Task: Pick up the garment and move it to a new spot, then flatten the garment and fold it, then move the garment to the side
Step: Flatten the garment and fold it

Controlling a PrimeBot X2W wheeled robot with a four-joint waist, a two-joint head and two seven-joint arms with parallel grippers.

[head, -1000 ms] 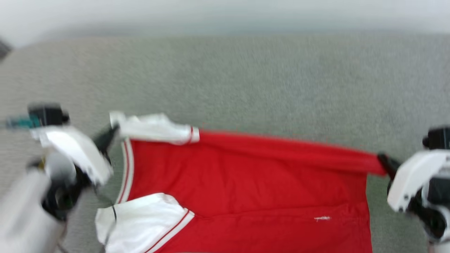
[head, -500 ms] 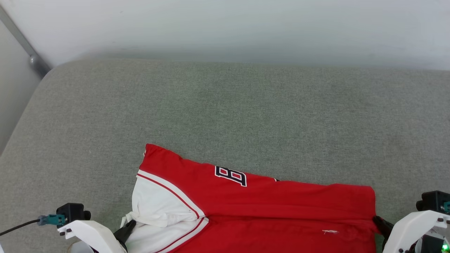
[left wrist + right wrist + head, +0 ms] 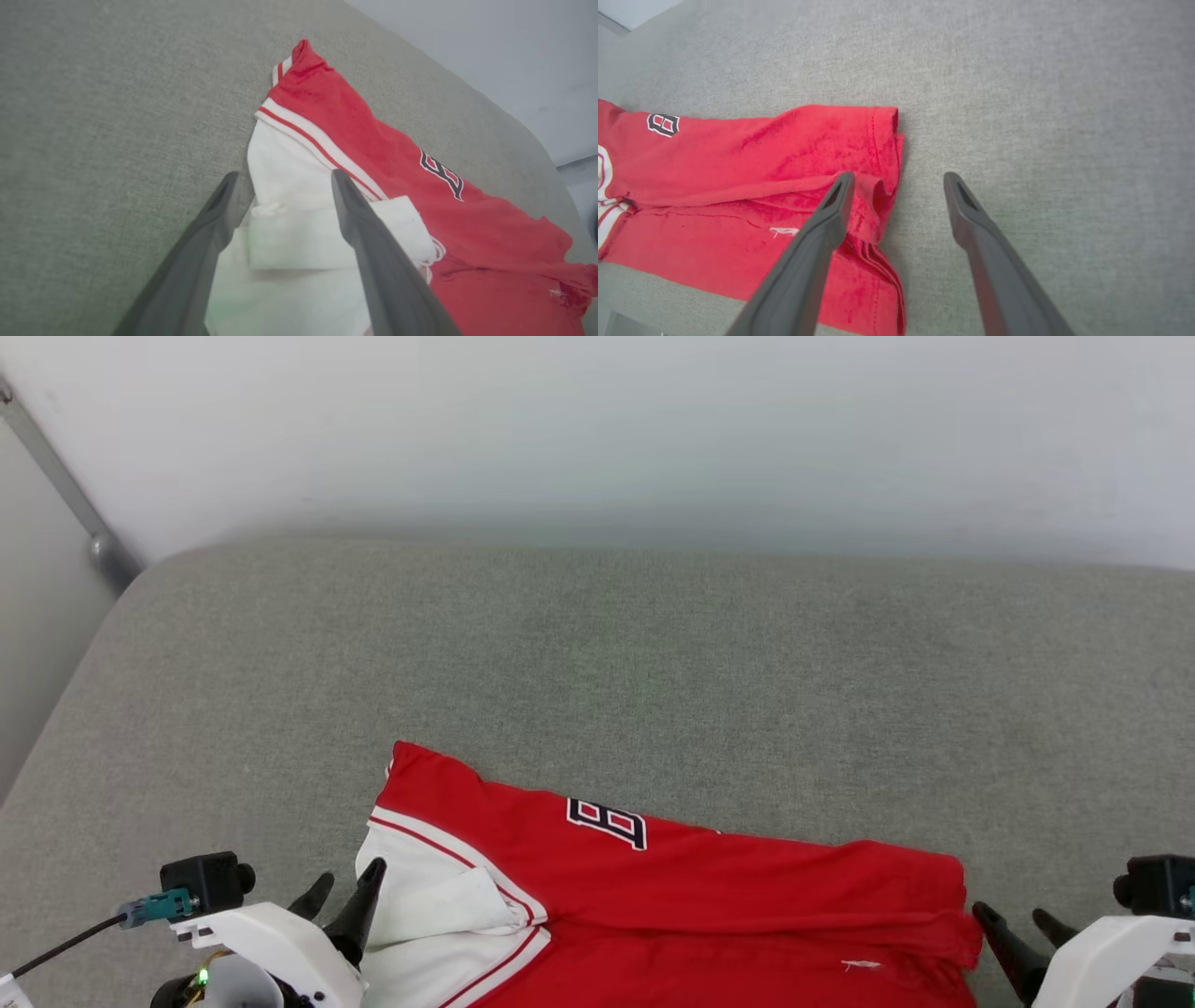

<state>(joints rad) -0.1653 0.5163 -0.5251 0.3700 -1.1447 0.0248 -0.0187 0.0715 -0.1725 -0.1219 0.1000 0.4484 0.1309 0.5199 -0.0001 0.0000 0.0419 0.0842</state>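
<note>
My left pincer [image 3: 347, 882] and right pincer [image 3: 1010, 915] gape empty. The red jersey [image 3: 700, 896] lies half-folded at the near edge of the cushion [image 3: 597, 663]. I judge more folding and the move aside remain.

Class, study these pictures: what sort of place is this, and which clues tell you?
Probably an indoor room, at a bed or couch: grey woven cushion with a rounded corner, plain pale wall behind, red garment laid on it.
</note>
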